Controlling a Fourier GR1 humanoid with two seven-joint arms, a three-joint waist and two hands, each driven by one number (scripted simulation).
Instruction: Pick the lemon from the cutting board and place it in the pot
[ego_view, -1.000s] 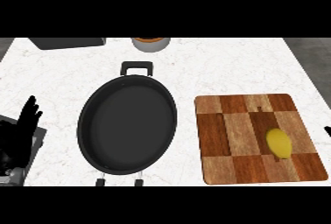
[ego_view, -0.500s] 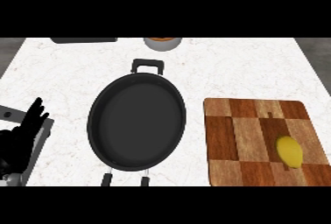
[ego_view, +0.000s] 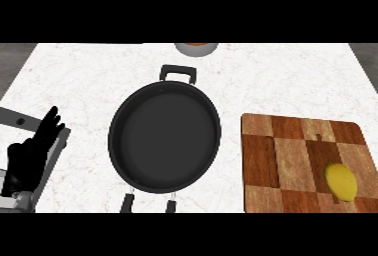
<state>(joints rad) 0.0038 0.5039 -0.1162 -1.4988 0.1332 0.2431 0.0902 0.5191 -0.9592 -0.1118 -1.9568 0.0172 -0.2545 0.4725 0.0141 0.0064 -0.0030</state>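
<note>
A yellow lemon lies on the wooden checkered cutting board at the lower right, near the board's right side. The black oval pot stands in the middle of the white counter, with a loop handle at its far end and two short prongs at its near end; nothing lies inside it. My left hand shows at the left edge, open with fingers pointing up, well left of the pot. My right hand does not appear in the view.
A small bowl with orange-brown contents sits at the counter's far edge, behind the pot. A grey metal frame lies at the left edge beside my left hand. The counter is white marble.
The whole scene has shifted right in the view: board and lemon sit lower too, but the pot slightly higher. My left hand shows further in from the left edge.
</note>
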